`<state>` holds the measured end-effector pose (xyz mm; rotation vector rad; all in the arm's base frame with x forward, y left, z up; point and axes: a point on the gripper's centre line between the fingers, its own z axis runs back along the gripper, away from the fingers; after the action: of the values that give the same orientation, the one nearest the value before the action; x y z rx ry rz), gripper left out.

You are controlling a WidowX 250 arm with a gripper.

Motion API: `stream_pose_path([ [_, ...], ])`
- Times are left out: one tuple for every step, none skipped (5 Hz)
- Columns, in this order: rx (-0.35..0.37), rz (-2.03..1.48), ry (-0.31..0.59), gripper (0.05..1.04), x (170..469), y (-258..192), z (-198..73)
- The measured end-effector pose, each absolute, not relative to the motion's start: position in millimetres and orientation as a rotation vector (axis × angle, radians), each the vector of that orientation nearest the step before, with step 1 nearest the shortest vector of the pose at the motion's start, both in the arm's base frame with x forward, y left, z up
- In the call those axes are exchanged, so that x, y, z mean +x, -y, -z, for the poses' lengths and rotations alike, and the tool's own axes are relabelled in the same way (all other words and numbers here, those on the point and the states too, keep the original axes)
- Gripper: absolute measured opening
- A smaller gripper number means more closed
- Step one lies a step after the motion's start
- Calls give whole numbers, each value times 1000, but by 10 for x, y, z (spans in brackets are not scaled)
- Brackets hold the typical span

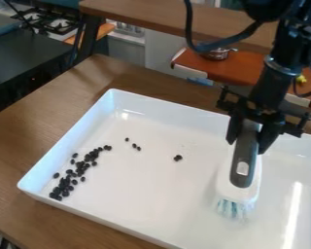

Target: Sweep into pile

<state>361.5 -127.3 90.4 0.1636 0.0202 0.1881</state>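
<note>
1. A robot's black hand (249,138) grips a scrub brush (243,170) by its upper handle, fingers closed in w/ one on each side.
2. The brush, near-upright over the R part of the white tray (184,112), has a dark gray handle w/ a pale oval button; its head is white & its bristles blue-&-white. Can't tell if bristle tips touch the tray floor.
3. Small, black, roundish bits (79,166) form a loose, uneven band near the tray's L wall, denser at the lower end. A few strays lie apart, incl. a tight clump btwn band & brush.
4. The high-walled, glossy tray sits on a brown wood desk (38,138).
</note>
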Motion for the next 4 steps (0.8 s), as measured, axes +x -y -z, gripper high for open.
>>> stream_pose_path([
  [169,-240,-32,481,3679,1075,-863],
  [177,-285,-30,480,3737,898,-851],
  [198,-339,-11,481,3814,638,-853],
  [217,-389,-8,480,3832,416,-821],
])
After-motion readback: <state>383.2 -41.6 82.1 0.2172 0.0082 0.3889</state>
